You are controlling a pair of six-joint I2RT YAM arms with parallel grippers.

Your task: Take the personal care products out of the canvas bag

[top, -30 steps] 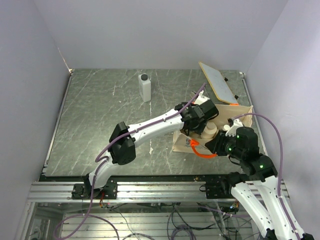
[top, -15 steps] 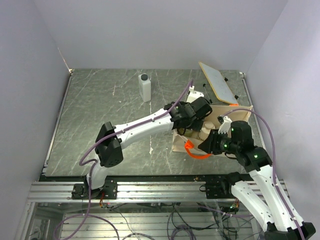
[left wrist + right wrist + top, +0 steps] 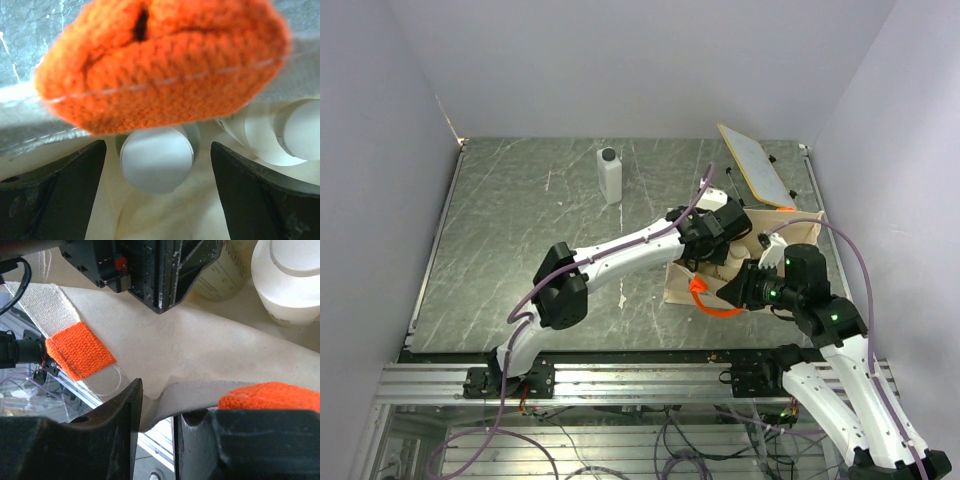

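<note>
The left arm (image 3: 620, 255) reaches from its base at the near edge diagonally out to the right, elbow bent low. Its wrist is tipped downward, and the left gripper (image 3: 157, 165) has its jaws standing wide apart, neither finger touching anything. The right arm (image 3: 840, 350) rises from its base and turns leftward at the wrist, so the right gripper (image 3: 157, 405) points toward the left one, its jaws drawn close and pinching the rim of the canvas bag (image 3: 190, 345).
</note>
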